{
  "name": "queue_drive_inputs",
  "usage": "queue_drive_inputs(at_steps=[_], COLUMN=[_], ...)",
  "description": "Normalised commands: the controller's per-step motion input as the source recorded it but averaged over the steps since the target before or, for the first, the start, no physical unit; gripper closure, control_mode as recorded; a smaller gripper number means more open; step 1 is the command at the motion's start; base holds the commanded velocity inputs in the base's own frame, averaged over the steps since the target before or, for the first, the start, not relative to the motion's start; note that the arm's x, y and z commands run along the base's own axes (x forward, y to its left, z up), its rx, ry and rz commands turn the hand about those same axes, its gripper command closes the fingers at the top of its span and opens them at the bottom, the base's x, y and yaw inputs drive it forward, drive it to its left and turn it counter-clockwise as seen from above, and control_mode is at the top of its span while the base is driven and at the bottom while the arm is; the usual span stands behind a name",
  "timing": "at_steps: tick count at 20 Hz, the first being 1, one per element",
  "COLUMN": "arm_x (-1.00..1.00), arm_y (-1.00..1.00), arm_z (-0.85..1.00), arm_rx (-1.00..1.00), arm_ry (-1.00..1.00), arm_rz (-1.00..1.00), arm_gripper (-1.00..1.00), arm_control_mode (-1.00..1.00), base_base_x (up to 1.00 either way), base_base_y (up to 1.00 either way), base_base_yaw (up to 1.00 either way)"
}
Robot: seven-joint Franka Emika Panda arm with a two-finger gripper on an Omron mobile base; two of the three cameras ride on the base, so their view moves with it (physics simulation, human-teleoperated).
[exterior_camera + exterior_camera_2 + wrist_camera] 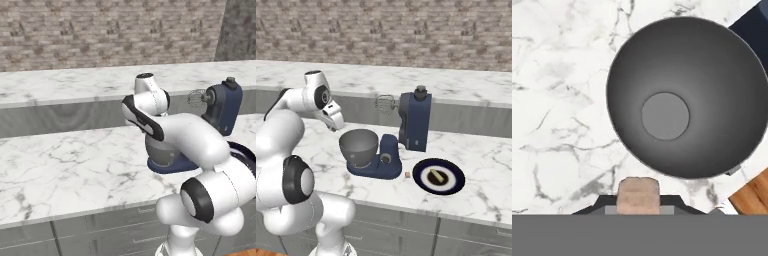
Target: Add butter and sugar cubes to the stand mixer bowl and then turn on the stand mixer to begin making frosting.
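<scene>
Where the brick wall (406,30) rises behind everything, a marble counter (60,165) runs across in two levels, a raised back ledge (466,87) and the lower worktop in front, with grey drawer fronts (100,235) beneath its edge.

On the worktop stands the navy stand mixer (415,122), its head tilted up and back so that the wire whisk (384,104) hangs out in the air to one side, above and behind the bowl. Its flat blue base (381,167) lies on the marble, and the stand mixer bowl (358,147) sits on that base (dull grey metal, deep, with nothing visible inside it). From the hand camera the bowl (687,95) is seen from straight above, a flat lighter disc at its bottom.

Just beside the mixer base, on the side away from the arm, lies a dark blue plate (452,172) with a white ring around a dark brown centre, and a pale yellow stick of butter (437,175) rests on it. Between the base and the plate a small brown sugar cube (407,175) sits on the marble, apart from both.

The gripper (638,197) hovers above the counter just outside the bowl's rim, its fingers clamped on a second small tan cube (638,192), the smallest thing here along with its twin.
</scene>
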Motion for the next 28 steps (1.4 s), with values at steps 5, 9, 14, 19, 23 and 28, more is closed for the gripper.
queue_drive_inputs(at_steps=[5,9,14,19,23,28], arm_x=[0.01,0.18,0.24,0.21,0.15,0.09], arm_y=[-0.51,-0.27,-0.11,-0.07,-0.14,-0.17], arm_z=[0.00,-0.03,-0.15,-0.32,-0.29,-0.23], arm_rx=[0.00,0.00,0.00,0.00,0.00,0.00], arm_ry=[0.00,0.01,0.05,0.06,0.02,0.02], arm_rz=[-0.07,-0.02,-0.01,-0.01,0.00,0.00], arm_gripper=[1.00,1.00,1.00,1.00,1.00,1.00], arm_control_mode=[-1.00,-1.00,-1.00,-1.00,-1.00,-1.00], base_base_x=[0.00,0.00,0.00,0.00,0.00,0.00], base_base_y=[0.00,0.00,0.00,0.00,0.00,0.00], base_base_yaw=[0.00,0.00,0.00,0.00,0.00,0.00])
